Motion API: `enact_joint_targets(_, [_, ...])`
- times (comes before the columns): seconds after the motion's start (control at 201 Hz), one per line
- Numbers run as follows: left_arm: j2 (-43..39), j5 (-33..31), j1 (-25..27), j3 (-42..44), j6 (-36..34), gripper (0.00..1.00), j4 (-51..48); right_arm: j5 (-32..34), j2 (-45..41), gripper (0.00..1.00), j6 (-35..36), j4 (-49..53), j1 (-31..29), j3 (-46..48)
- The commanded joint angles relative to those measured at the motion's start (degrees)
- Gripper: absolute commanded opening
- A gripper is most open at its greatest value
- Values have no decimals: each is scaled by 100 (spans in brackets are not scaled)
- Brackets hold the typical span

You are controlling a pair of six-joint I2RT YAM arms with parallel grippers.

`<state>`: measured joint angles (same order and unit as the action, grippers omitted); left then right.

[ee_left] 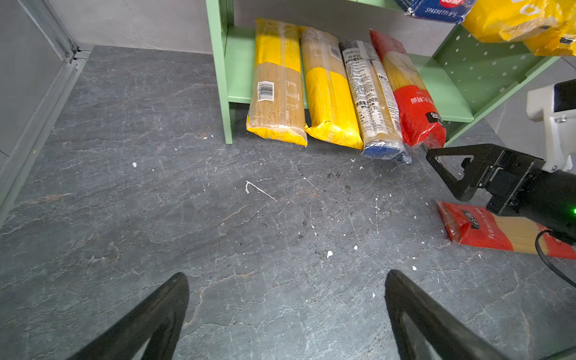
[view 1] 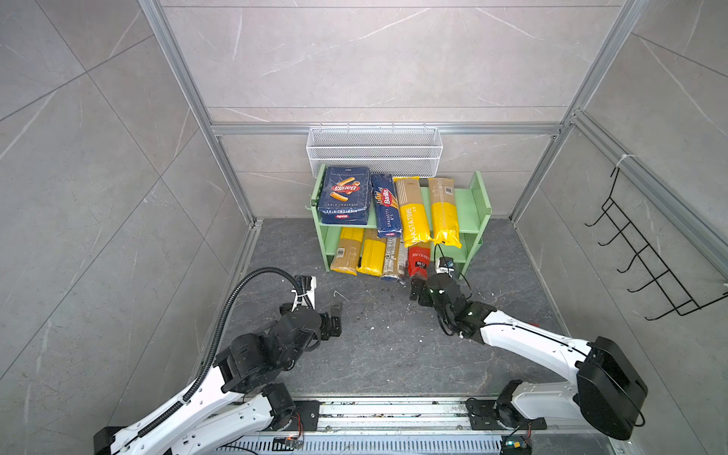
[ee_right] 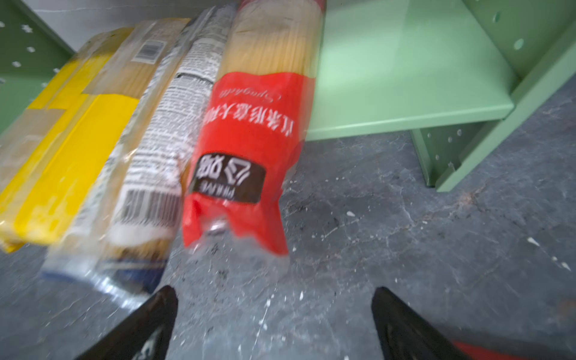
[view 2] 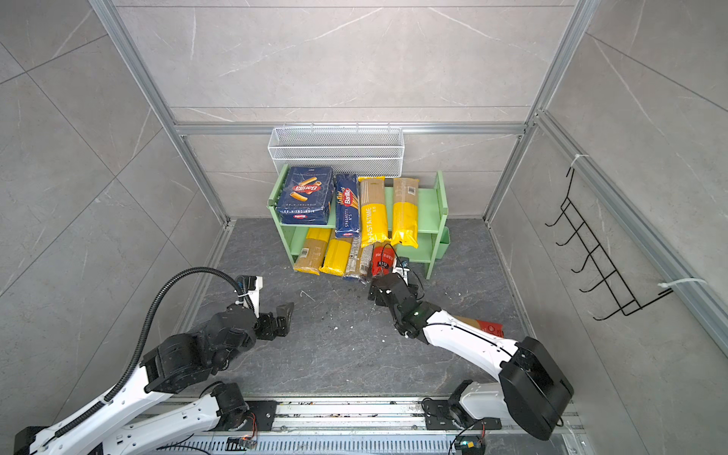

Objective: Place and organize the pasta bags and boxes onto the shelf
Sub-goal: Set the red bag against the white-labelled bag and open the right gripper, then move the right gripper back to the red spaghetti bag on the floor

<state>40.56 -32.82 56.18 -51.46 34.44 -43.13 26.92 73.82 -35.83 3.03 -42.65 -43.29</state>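
Note:
On the green shelf [view 1: 478,205], the top tier holds the wide Barilla box [view 1: 344,195], the narrow spaghetti box [view 1: 385,207] and two yellow bags [view 1: 411,212]. The lower tier holds two yellow bags [view 1: 372,256], a clear printed bag [view 1: 395,260] and a red-ended bag [ee_right: 249,124], their near ends sticking out over the floor. My right gripper [ee_right: 274,291] stands open just in front of that red bag, apart from it. A second red-ended bag [ee_left: 480,230] lies on the floor under my right arm. My left gripper [ee_left: 286,276] is open over bare floor, empty.
A white wire mesh basket [view 1: 374,149] hangs on the back wall above the shelf. A black hook rack [view 1: 646,260] hangs on the right wall. White crumbs dot the dark floor [view 1: 378,327]. The lower tier's right end [ee_right: 405,78] is bare.

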Motion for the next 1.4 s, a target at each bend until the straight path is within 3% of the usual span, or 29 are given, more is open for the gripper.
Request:
enact_joint_targets(0.0, [229, 396, -36, 48, -180, 100, 403, 140, -512, 99, -257, 748, -239, 190])
enact_joint_targets(0.085, [486, 736, -37, 77, -334, 100, 559, 103, -998, 99, -439, 1348, -312, 289])
enact_joint_targets(0.184, [807, 1178, -37, 175, -560, 100, 952, 182, -1625, 99, -740, 2775, -321, 119])
enact_joint_targets(0.359, [1399, 2004, -36, 464, -944, 100, 2030, 955, -2625, 99, -1700, 5239, -323, -336])
enact_joint_targets(0.553, [2389, 2560, -12, 257, -1071, 100, 2774, 1602, -2653, 99, -3146, 6944, -305, -450])
enact_joint_targets(0.727, [2557, 2702, 76, 102, -1074, 100, 3047, 1441, -2400, 99, -3224, 6307, -226, 280])
enact_joint_targets(0.832, [2314, 2599, 175, 185, -1024, 100, 3010, 1435, -2150, 99, -3066, 5950, -76, 256])
enact_joint_targets(1.051, [1166, 2114, 218, 672, -824, 100, 2396, 775, -1096, 99, -2377, 4240, 634, 820])
enact_joint_targets(1.175, [395, 1812, 218, 919, -717, 100, 1912, 711, -695, 99, -2075, 4017, 828, 580])
enact_joint_targets(1.399, [-405, 1477, 218, 1183, -640, 100, 1480, -120, 390, 99, -1719, 3220, 1000, 482])
